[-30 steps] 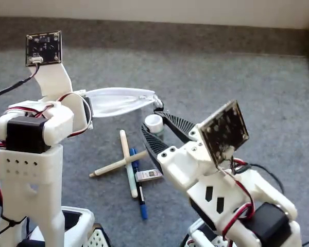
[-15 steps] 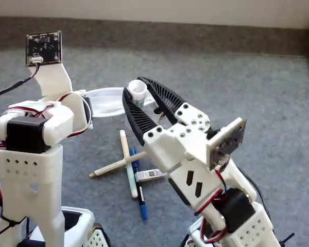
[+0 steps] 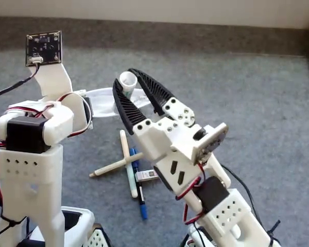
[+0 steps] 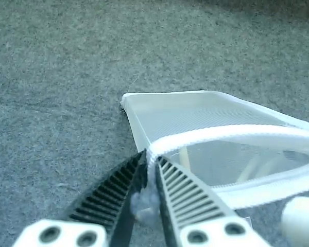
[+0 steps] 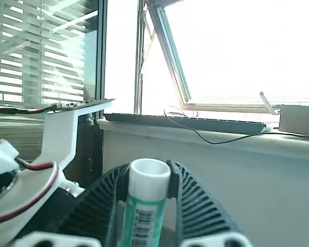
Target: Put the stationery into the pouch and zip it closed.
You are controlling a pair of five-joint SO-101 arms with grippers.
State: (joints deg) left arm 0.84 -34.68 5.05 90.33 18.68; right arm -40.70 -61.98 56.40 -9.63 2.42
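Note:
A translucent white mesh pouch (image 3: 104,100) hangs above the grey carpet, mouth open. My left gripper (image 4: 150,163) is shut on the corded rim of the pouch (image 4: 211,128). My right gripper (image 3: 125,78) is shut on a glue stick (image 3: 127,80), held upright over the pouch's open end. The glue stick (image 5: 146,206) has a white cap and a green barcoded body, and sits between the black ribbed fingers (image 5: 105,198). On the carpet below lie a wooden stick (image 3: 116,164), a pale pen (image 3: 129,172), a blue pen (image 3: 140,198) and a small labelled eraser (image 3: 148,175).
The left arm's white body and camera board (image 3: 43,47) stand at the left of the high view. Bare grey carpet (image 3: 247,103) stretches to the right and back, up to a wall strip.
My right gripper has risen a little with the glue stick and swung back and left to the pouch's mouth. The left arm and pouch have stayed put.

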